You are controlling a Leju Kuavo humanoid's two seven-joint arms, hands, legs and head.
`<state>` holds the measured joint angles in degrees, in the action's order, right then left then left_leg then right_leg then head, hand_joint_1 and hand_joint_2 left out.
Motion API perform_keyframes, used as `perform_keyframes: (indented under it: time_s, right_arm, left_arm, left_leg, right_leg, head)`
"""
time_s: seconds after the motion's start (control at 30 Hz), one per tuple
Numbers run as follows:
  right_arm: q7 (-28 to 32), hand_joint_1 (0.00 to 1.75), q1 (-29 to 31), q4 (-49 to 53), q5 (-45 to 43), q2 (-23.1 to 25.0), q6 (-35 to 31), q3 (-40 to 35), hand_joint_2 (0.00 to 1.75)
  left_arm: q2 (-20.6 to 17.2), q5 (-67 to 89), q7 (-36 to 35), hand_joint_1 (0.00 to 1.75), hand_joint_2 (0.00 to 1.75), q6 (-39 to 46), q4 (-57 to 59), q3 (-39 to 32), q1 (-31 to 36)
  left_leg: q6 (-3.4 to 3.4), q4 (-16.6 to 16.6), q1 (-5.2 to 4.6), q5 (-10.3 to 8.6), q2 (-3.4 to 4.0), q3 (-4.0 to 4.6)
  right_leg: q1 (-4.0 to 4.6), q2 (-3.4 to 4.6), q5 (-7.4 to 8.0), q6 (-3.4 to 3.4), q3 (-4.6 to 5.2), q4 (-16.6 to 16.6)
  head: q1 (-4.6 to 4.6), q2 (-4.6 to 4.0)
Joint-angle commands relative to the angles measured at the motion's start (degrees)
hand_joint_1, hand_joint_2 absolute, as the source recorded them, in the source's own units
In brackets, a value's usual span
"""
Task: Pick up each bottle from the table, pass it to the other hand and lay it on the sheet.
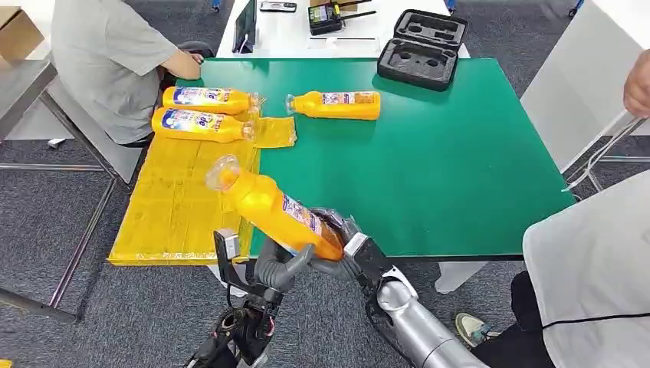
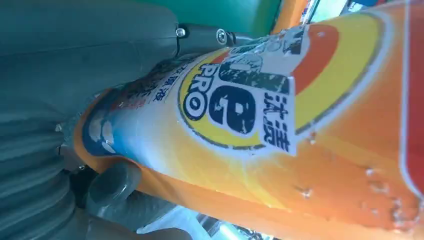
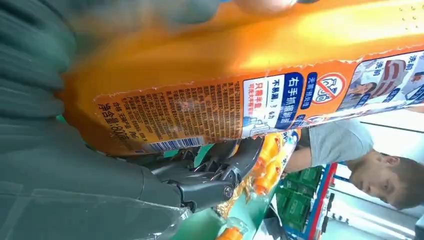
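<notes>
Both of the robot's hands are meeting at the base of one orange bottle (image 1: 272, 208), near the front edge of the green table (image 1: 429, 169). The right hand (image 1: 343, 247) is wrapping its fingers around the bottle's lower end, coming in from the right on a silver arm. The left hand (image 1: 282, 266) is reaching its grey fingers up under the same end from below; the left wrist view is showing its thumb (image 2: 114, 183) close to the label. So the right hand and the left hand are both at the bottle at once, though which one is bearing the weight cannot be told.

The bottle is tilting up and away to the left, with its clear cap end (image 1: 223, 173) hanging over the yellow sheet (image 1: 176, 207). Two more bottles (image 1: 205, 112) are already lying side by side at the sheet's far end. A fourth bottle (image 1: 336, 104) is lying on the bare table beyond the sheet.

This appears to be the handover step. Next, the left hand would likely need to have a firm hold and the right hand to let go so the left can lay the bottle on the sheet.

A person in a grey shirt (image 1: 107, 61) is sitting at the table's far left corner.
</notes>
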<state>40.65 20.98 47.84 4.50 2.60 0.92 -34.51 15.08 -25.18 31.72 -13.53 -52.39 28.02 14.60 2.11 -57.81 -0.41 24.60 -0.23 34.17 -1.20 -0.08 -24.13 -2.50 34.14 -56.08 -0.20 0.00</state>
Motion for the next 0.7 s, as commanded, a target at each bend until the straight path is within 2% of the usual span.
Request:
perform_keyframes:
  time_s: [0.03,0.33,0.7]
  right_arm:
    - [-0.65,1.75,0.46,-2.56,0.28,0.27,0.18,-2.21,1.75]
    - [-0.65,1.75,0.00,-2.02,0.54,0.03,-0.26,-2.08,1.75]
    - [-0.65,1.73,-1.11,-0.45,1.01,-0.76,-1.22,-0.67,1.75]
  left_arm:
    - [-0.34,0.23,0.15,0.00,1.75,0.21,2.47,1.08,2.76]
    - [-0.28,-0.13,0.36,0.00,1.75,-0.06,2.46,0.69,2.68]
    - [-0.26,-0.51,0.57,0.00,1.75,0.48,2.74,-0.62,2.71]
  left_leg:
    - [-0.07,0.01,0.05,0.02,-0.02,-0.08]
    - [-0.19,-0.02,0.17,0.15,-0.02,-0.31]
    - [-0.10,0.00,0.07,0.04,-0.04,-0.12]
  right_leg:
    - [0.05,-0.03,-0.02,0.07,-0.10,0.03]
    - [0.18,-0.04,-0.12,0.19,-0.36,0.05]
    - [0.07,-0.06,-0.04,0.09,-0.14,0.04]
  head:
    - [0.02,0.00]
    - [0.00,0.00]
    - [0.02,0.00]
